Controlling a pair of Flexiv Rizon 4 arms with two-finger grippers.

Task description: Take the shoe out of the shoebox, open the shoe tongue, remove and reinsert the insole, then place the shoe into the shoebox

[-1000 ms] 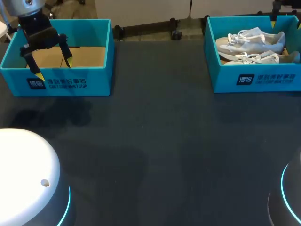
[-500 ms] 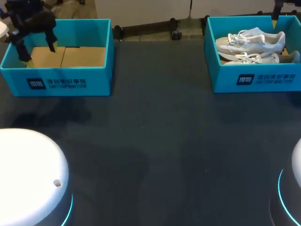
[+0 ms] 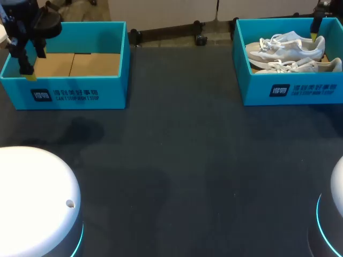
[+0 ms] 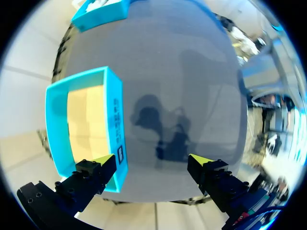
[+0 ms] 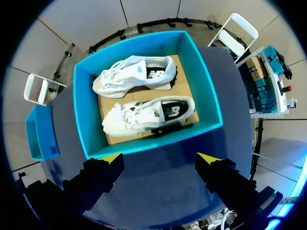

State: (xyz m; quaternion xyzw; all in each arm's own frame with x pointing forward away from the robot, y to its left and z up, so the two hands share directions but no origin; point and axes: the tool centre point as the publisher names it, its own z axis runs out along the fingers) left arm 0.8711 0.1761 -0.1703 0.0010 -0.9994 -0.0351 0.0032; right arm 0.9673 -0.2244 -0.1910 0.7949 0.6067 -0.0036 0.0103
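Our tabletop [image 3: 177, 160] has a dark, matt, smooth face. The left shoebox [image 3: 80, 95] and the right shoebox [image 3: 289, 92] both look like matt turquoise card, with floors of bare brown cardboard. The shoes [image 5: 148, 115] show pale, soft, cloth-like uppers, woven laces and dark matt insoles. The fingers [image 4: 88, 177] of our left gripper [image 4: 152, 165] and right gripper [image 5: 160, 158] look like matt black hard plastic with flat yellow tips. The white arm shell [image 3: 32, 198] is smooth and glossy.

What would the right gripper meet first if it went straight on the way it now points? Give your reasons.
Probably the nearer white shoe in the shoebox: the open right gripper hangs above the box, pointing down into it. Depth is unclear, so the box's near wall might come first.
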